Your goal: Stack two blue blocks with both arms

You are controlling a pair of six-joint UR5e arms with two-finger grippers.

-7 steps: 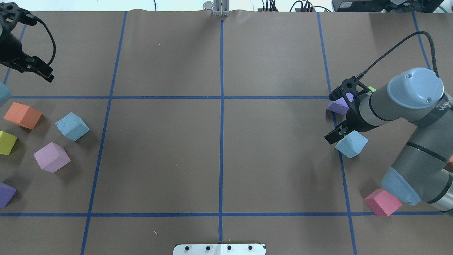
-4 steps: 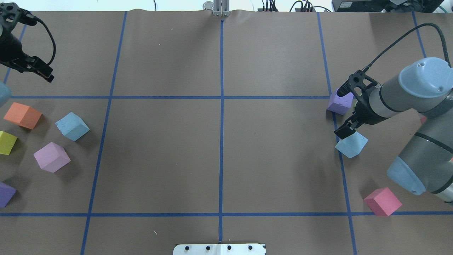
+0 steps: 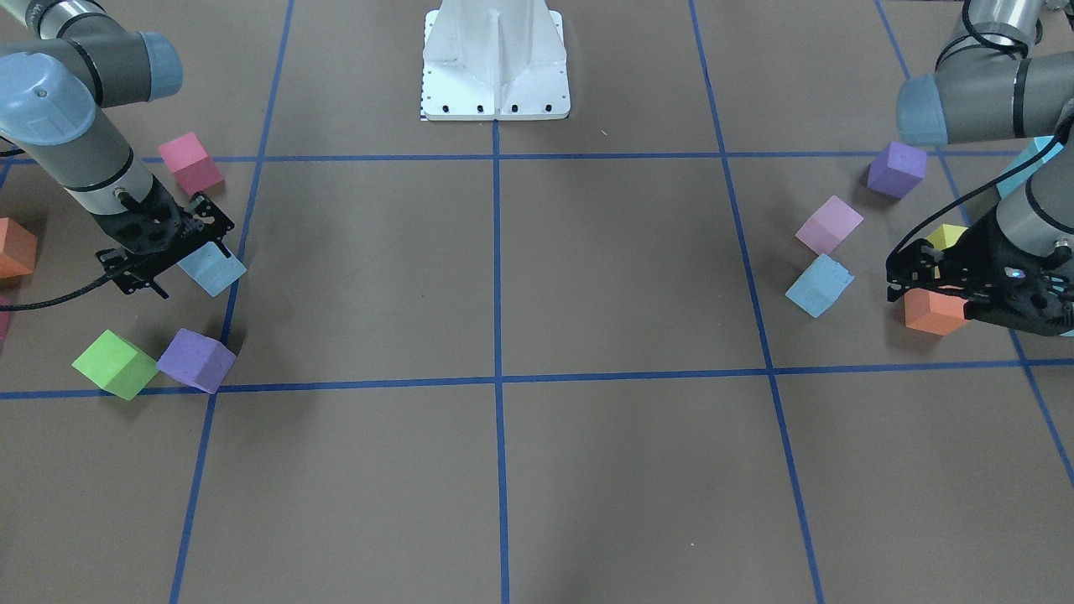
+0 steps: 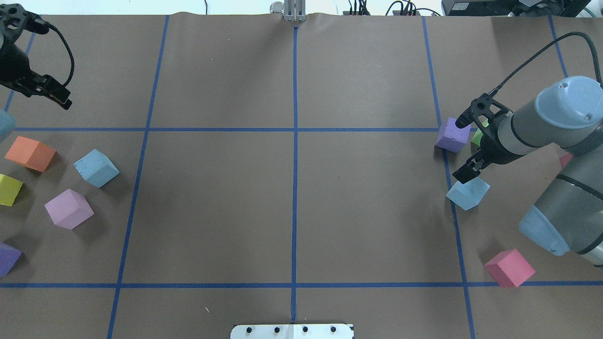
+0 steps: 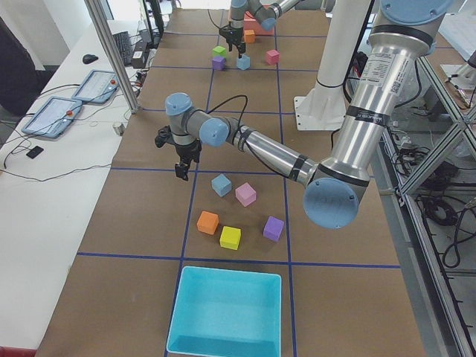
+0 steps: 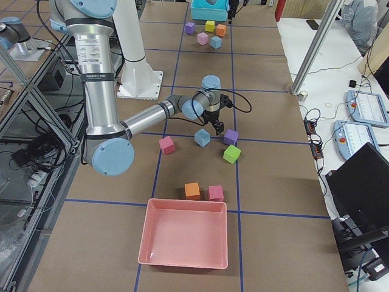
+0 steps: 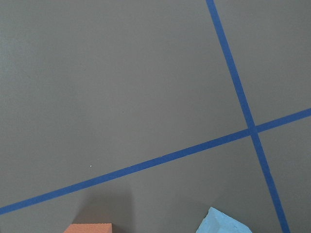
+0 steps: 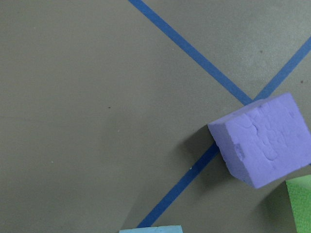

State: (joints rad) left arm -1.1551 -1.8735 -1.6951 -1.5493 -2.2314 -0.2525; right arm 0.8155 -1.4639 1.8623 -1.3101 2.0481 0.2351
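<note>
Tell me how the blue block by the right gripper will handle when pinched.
The blue block looks matte and pitted like foam, so it is probably light and slightly squashy. Its flat faces suggest it would slide or pivot, not roll, if the right gripper nudges it. It sits skewed to the tape lines, so an off-square pinch might twist it.

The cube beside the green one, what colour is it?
That cube is purple, clearest in the right wrist view.

Brown paper, crossed by blue tape lines (image 4: 294,188), is laid over the table (image 4: 212,212). In the exterior left view a white bench (image 5: 44,186) with two tablets (image 5: 95,85) is seen along the left edge.
</note>
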